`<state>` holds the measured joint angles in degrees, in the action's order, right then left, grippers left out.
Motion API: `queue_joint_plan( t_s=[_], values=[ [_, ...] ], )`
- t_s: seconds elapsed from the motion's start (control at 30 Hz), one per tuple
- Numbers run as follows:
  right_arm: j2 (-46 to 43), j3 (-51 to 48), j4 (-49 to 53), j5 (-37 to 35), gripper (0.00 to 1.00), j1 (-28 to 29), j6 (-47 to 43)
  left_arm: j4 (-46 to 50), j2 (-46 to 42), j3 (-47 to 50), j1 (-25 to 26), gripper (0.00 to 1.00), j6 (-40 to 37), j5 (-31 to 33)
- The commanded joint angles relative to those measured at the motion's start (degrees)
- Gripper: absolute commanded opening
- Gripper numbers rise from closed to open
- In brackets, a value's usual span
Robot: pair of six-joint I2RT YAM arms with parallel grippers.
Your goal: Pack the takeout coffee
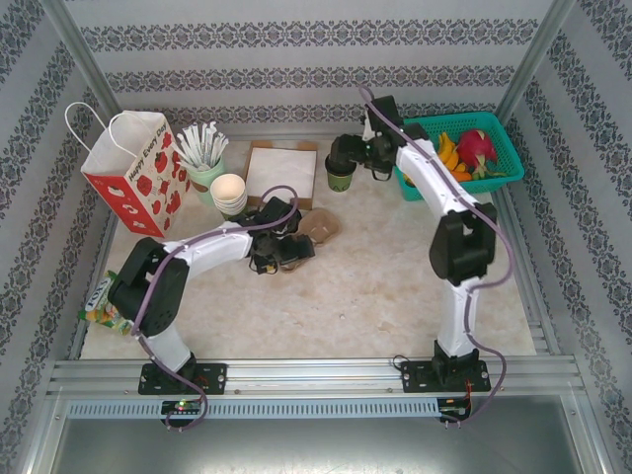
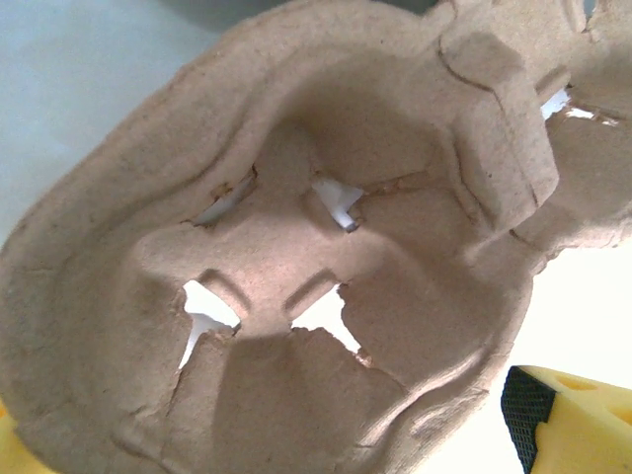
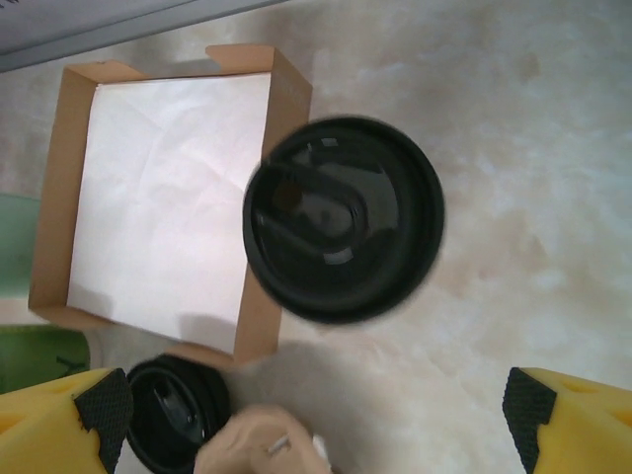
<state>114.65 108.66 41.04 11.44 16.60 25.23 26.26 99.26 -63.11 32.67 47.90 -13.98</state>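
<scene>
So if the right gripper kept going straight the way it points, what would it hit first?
Probably the black lid of the takeout coffee, which sits just ahead of the open right gripper. How far off it is, the picture doesn't make clear.

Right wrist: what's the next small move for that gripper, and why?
Probably ease the right gripper down to straddle the coffee: its jaws stand open and empty, and the coffee sits just ahead of them, untouched.
</scene>
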Motion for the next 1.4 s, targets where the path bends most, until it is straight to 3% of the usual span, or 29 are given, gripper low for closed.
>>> queue_joint_plan(
  t_s=[0.0, 0.17, 0.33, 0.53, 0.7, 0.8, 0.93, 1.13, 1.27, 1.37],
  values=[
    [-10.91, -11.48, -8.08, -2.56, 0.98, -0.56, 0.56, -0.07, 2.31, -4.63, 0.98, 1.0, -2.93, 0.37],
    [-24.47, -29.99, -14.67, -4.98, 0.98, -0.43, 0.55, 0.63, 6.07, -9.44, 1.16, 0.99, -5.7, 1.79],
    [-34.62, -44.68, -21.96, -5.94, 0.98, -0.58, 2.9, -0.03, 11.87, -16.79, 1.72, 1.0, -9.72, -1.97],
    [-40.27, -51.27, -27.09, -8.95, 0.98, -0.49, 5.42, 3.37, 18.31, -26.65, 4.78, 1.0, -13.5, -2.66],
    [-43.09, -54.32, -31.55, -12.81, 0.98, -0.6, 6.55, 4.46, 19.17, -28.75, 6.09, 1.0, -13.47, -1.58],
    [-43.2, -54.27, -31.46, -14.57, 0.98, -0.6, 5.85, 4.41, 14.88, -25.07, 6.18, 1.0, -12.32, 0.93],
    [-44.03, -55.51, -33.14, -16.37, 0.98, -0.67, 5.93, 5.46, 1.98, -16.83, 6.28, 1.0, -10.47, 4.96],
    [-45.62, -58.31, -38.43, -19.13, 0.98, -0.86, 5.93, 14.87, -18.85, -8.88, 5.23, 1.0, -7.41, 22.32],
    [-46.6, -59.0, -40.63, -18.77, 0.98, -0.96, 5.19, 29.43, -26.27, -13.96, -0.32, 1.0, -4.94, 34.23],
    [-47.05, -59.04, -40.91, -17.67, 0.98, -0.94, 4.25, 34.35, -31.86, -17.55, -6.32, 1.0, -5.32, 38.66]
  ],
)
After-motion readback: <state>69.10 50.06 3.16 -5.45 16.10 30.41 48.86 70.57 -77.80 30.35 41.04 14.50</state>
